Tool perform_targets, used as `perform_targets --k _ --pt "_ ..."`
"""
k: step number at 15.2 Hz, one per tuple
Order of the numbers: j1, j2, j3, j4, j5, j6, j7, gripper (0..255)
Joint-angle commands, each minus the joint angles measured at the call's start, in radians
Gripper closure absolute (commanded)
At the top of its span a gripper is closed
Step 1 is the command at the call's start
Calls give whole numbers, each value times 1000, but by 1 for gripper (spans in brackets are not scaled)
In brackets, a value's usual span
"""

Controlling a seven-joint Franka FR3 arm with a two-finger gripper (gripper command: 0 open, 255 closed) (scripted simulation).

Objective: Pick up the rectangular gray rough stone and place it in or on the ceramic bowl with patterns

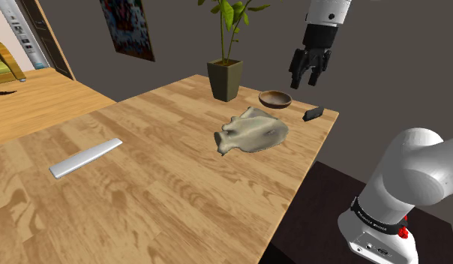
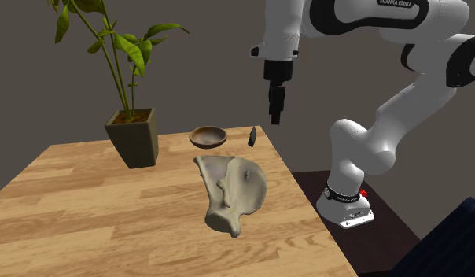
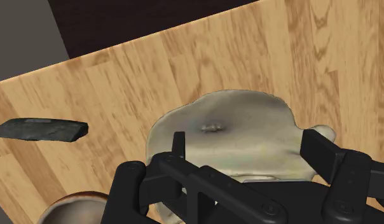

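The stone [image 1: 313, 113] is a thin, dark gray, rough slab on the counter [image 1: 180, 187] just beside the bowl [image 1: 275, 98], seemingly tilted on edge. Above and to one side of the bowl, the gripper [image 1: 310, 75] hangs open and empty.

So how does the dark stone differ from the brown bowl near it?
The stone is dark grey, angular and slab-like; the bowl is brown and round. The stone is the smaller and sits nearer the table's edge; the bowl is wider and sits open side up. Both rest on the wooden table, apart from each other.
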Motion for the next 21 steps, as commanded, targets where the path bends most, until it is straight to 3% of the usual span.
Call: perform_targets --k 1,11,16,21 --pt "0 0 0 0 0 0 0 0" --pt "100 -77 -329 -142 -225 3 -689 0" --pt "170 -13 -512 -130 -349 42 -1036 0" --pt "280 108 -705 -71 -440 110 -1379 0"
